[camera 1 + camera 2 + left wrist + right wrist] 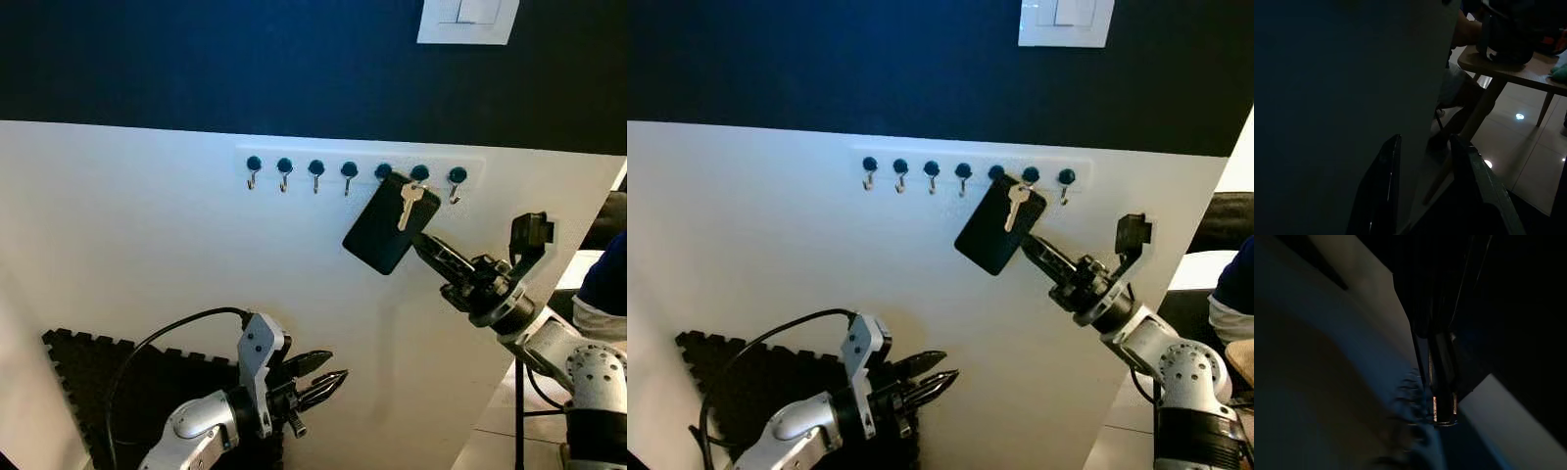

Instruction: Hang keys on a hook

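Hanging tilted against the white wall panel (pixel 147 245), the silver metal key (pixel 410 205) on its flat black rectangular fob (pixel 389 235) sat at the sixth of seven dark-knobbed hooks (pixel 383 172). Fob judged light, stiff and smooth, best pinched at its lower edge, where the right gripper (pixel 428 245) was pressed onto it. Left gripper (pixel 328 377) hung low, fingers slightly spread.

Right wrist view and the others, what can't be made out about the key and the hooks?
- Whether the key is already on a hook: the black tag covers that spot in both eye views.
- Right wrist view: too dark to show the right gripper grip.
- Left wrist view: dark; left gripper idle.
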{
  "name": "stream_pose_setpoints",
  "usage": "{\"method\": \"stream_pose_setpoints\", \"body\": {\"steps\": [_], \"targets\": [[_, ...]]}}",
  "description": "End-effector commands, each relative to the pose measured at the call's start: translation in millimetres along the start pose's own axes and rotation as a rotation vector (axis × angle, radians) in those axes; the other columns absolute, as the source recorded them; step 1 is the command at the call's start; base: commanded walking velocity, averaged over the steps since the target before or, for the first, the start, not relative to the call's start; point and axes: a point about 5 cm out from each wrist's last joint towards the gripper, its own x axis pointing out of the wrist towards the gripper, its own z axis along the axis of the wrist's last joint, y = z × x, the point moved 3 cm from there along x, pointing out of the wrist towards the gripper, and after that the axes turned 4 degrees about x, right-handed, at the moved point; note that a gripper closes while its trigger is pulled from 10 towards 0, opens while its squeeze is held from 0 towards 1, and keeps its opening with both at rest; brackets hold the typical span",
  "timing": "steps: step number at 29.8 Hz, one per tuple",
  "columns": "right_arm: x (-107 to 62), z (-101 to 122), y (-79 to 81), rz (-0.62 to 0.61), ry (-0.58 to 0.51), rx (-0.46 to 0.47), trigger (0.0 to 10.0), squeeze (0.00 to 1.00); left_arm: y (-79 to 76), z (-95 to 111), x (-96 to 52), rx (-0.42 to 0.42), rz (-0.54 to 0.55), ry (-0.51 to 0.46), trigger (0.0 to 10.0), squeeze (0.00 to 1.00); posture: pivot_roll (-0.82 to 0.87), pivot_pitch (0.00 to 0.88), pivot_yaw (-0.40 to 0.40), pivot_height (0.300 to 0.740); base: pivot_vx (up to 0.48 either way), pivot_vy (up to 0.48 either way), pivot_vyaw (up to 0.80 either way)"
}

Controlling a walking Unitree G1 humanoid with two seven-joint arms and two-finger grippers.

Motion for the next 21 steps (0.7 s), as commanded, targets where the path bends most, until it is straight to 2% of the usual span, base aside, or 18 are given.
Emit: {"method": "stream_pose_setpoints", "body": {"steps": [1,13,21], "targets": [[0.4,8,-3.2,-0.033,-0.025,-0.017,10.0,0.00,-2.7,2,3.1,-0.007,-0.014,-0.008,10.0,0.00,0.06,0.061,0.017,0.740,0.000,0.000,0.00],[-4.7,6,-14.6,-0.081,-0.025,0.026,10.0,0.00,-1.0,12,7.2,-0.005,-0.012,-0.048,10.0,0.00,0.06,0.061,0.017,0.740,0.000,0.000,0.00],[-9.3,6,-14.6,-0.077,-0.031,0.035,10.0,0.00,6.9,45,15.5,0.014,0.034,-0.184,10.0,0.00,0.06,0.062,0.017,0.740,0.000,0.000,0.00]]}}
